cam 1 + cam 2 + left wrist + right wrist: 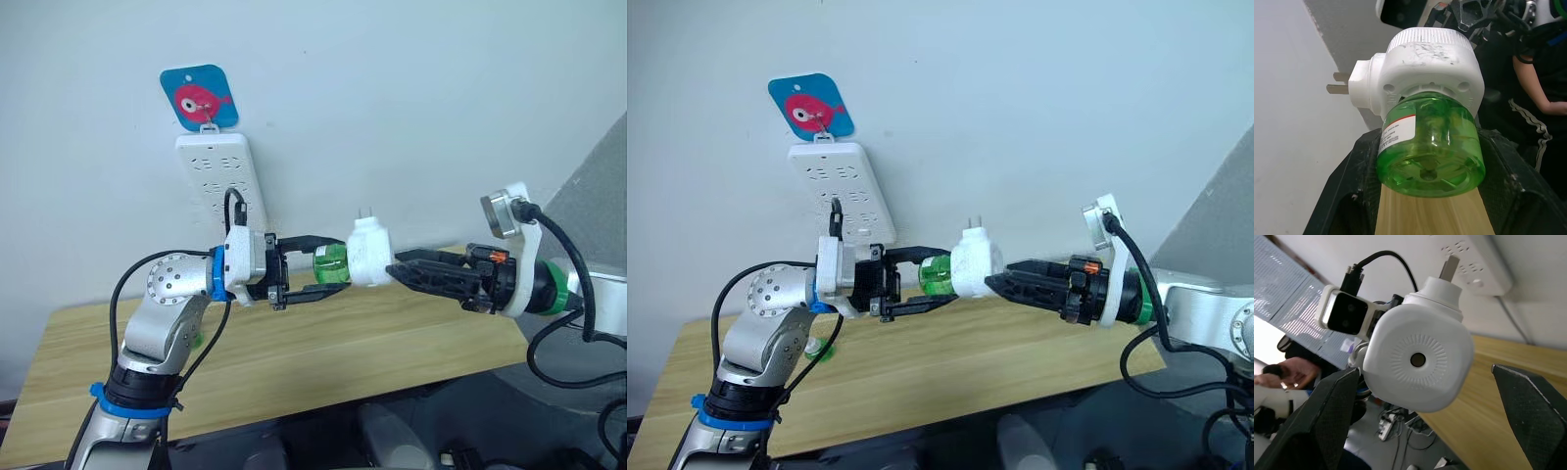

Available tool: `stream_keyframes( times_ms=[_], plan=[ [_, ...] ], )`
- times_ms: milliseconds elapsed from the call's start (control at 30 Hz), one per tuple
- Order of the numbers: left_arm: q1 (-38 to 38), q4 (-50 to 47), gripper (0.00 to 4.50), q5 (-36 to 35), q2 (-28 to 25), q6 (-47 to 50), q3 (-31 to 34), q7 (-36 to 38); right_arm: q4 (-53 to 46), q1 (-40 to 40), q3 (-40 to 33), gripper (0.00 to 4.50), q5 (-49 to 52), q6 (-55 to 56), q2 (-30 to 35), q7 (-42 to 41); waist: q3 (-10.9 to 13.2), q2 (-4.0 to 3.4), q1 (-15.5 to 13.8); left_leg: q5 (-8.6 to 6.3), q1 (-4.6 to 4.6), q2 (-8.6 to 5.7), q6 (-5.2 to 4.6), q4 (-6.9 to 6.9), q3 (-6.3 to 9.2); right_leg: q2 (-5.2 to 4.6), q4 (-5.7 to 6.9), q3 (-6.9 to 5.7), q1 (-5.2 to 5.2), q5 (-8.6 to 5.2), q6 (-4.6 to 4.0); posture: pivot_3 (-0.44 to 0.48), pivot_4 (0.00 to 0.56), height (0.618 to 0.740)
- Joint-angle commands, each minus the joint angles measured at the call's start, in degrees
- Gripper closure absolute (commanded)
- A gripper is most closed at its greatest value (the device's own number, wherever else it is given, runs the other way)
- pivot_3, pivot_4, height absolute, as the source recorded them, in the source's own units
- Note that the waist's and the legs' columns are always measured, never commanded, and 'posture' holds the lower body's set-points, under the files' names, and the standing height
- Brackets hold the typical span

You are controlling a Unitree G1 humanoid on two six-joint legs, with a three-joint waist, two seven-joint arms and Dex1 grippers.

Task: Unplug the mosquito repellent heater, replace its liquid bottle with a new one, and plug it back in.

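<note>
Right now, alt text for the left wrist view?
A white plug-in heater with a green bottle screwed into it sits between the left gripper's black fingers, plug prongs pointing toward a pale wall. A wooden table lies below.

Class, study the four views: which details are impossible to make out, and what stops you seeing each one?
- Print on the green bottle's label: too small to read, left wrist view.
- Small green item on the table: mostly hidden behind the left arm, eye views.
</note>
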State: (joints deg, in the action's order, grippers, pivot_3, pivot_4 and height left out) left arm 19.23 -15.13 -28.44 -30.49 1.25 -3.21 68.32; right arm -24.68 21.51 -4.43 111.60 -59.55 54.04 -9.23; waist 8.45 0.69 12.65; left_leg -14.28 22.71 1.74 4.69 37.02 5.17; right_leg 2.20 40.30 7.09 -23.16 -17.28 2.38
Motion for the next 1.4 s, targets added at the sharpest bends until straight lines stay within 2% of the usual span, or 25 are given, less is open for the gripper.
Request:
stream_keyframes(
  times_ms=[33, 333, 500, 833, 1400],
  plan=[
    [-1.38, -0.62, 2.20, 0.78, -1.06, -1.94, 0.82, 0.19, 0.81, 0.75, 0.18, 0.00, 1.40, -1.81, 1.90, -3.48, 0.02, -0.01, -0.02, 0.00, 0.02, 0.00, 0.00, 0.00, -0.04, 0.00, -0.05, 0.04, 0.00, 0.01, 0.02, -0.249, 0.129, 0.740],
    [-8.64, -2.20, 2.20, 2.05, -3.94, -5.59, 2.81, -0.34, 4.46, -2.58, 1.34, 0.00, 1.40, -5.40, 4.36, -7.58, 0.32, 0.15, -0.47, -0.02, 0.09, 0.01, -0.04, 0.00, -0.12, 0.00, -0.33, 0.15, 0.02, 0.09, 0.15, -0.226, 0.142, 0.740],
    [-11.38, -3.61, 2.20, 2.03, -4.98, -6.64, 3.09, -0.54, 4.19, -0.87, 3.48, 0.00, 1.40, -6.24, 4.63, -7.83, 0.42, 0.18, -0.87, -0.02, 0.07, 0.01, -0.04, 0.00, -0.18, 0.00, -0.33, 0.21, 0.02, 0.10, 0.16, -0.214, 0.146, 0.740],
    [-9.96, -4.52, 2.20, 2.44, -4.32, -6.59, 1.50, -1.32, 7.58, 7.10, 12.14, 0.00, 1.40, -6.42, -1.65, -2.99, 0.59, 0.24, -1.58, -0.03, 0.11, 0.01, -0.04, -0.01, -0.19, -0.01, -0.38, 0.22, 0.01, 0.11, 0.18, -0.193, 0.142, 0.740],
    [-9.34, -5.95, 2.20, 2.99, -3.68, -6.23, 0.10, -2.67, 12.59, 12.03, 14.43, 0.00, 1.40, -8.23, -10.62, 0.69, 0.59, 0.23, -1.56, -0.03, 0.12, 0.01, -0.05, -0.02, -0.17, -0.01, -0.37, 0.20, 0.00, 0.11, 0.18, -0.183, 0.131, 0.740]
  ],
)
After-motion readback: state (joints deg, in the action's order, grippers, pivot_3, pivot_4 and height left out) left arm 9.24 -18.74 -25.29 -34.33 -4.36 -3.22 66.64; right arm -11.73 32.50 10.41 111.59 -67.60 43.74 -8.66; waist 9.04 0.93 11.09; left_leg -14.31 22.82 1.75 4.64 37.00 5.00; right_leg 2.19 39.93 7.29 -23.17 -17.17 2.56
